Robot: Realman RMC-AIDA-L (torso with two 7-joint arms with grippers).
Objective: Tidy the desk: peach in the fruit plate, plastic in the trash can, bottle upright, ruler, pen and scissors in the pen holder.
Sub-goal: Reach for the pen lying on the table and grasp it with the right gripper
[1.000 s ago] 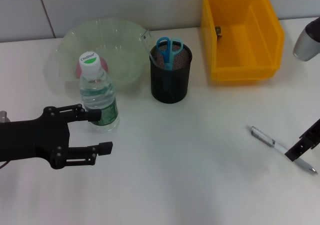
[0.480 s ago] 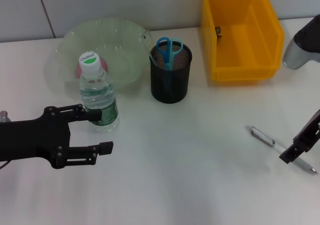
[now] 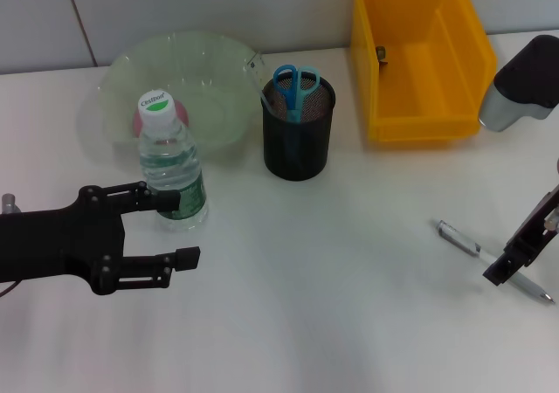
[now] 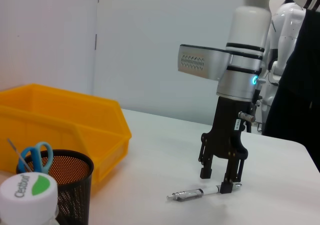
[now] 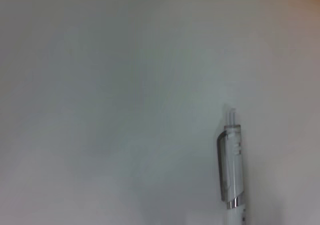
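Scissors (image 3: 296, 86) stand in the pen holder (image 3: 300, 135); the right tool (image 4: 220, 180) straddles the pen (image 3: 489, 258), jaws apart.

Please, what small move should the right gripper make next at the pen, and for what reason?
Probably close the fingers on the pen. The right gripper stands upright over it with its fingers open, one fingertip low beside the barrel, and the pen lies flat on the table, not yet grasped. It must go into the pen holder. The left gripper rests near the upright bottle.
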